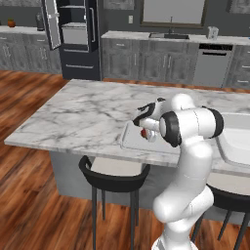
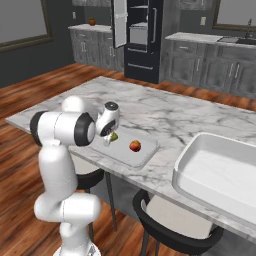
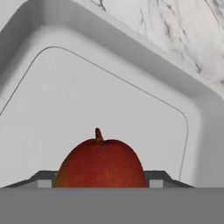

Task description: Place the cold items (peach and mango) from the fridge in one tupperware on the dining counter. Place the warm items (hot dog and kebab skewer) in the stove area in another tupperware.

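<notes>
Left base view: from behind the arm's left, facing forward and down across the marble worktop (image 1: 88, 117) toward the fridge (image 1: 73, 29). Right base view: from behind-right, sharing that worktop, fridge and shallow tupperware (image 2: 150, 150). Hand view: very near, looking straight into that tupperware's floor.

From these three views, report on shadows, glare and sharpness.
Left base view: soft, slightly coarse render, no glare on the marble counter. Right base view: the peach casts hardly any shadow in its tupperware. Hand view: the mango is sharp, evenly lit.
</notes>
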Controlling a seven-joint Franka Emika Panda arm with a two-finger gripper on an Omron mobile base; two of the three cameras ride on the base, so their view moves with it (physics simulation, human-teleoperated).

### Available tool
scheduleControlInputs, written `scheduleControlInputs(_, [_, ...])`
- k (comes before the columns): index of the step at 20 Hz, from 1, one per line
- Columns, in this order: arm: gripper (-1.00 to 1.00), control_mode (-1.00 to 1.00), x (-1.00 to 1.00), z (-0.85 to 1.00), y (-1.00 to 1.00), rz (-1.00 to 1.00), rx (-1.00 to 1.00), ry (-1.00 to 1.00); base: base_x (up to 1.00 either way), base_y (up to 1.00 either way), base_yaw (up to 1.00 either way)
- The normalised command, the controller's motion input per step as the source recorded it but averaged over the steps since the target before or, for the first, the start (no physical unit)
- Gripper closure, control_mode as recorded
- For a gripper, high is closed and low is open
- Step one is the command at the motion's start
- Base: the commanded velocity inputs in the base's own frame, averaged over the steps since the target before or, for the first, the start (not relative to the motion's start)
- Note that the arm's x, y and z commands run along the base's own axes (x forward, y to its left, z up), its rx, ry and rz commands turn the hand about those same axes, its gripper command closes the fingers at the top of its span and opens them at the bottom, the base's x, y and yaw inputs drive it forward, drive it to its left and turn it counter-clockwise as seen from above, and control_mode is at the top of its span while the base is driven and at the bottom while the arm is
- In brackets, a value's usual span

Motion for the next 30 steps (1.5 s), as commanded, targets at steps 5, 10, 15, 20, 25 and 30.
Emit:
scheduleControlInputs(5, [1.00, -1.00, 0.65, -0.59, 0.00, 0.12, 0.00, 0.00, 0.00, 0.00, 0.00])
scheduleControlInputs(10, [-1.00, -1.00, 0.17, -0.17, 0.00, 0.08, 0.00, -0.06, 0.00, 0.00, 0.00])
scheduleControlInputs(15, [-1.00, -1.00, 0.09, 0.00, 0.00, 0.06, 0.00, -0.09, 0.00, 0.00, 0.00])
scheduleControlInputs(20, [-1.00, -1.00, -0.09, 0.22, -0.16, 0.19, 0.00, -0.11, 0.00, 0.00, 0.00])
scheduleControlInputs(25, [-1.00, -1.00, -0.63, 0.78, -0.21, 0.33, -0.04, -0.13, 0.00, 0.00, 0.00])
scheduleControlInputs(30, [-1.00, -1.00, -0.77, 0.66, 0.00, 0.29, -0.34, 0.00, 0.00, 0.00, 0.00])
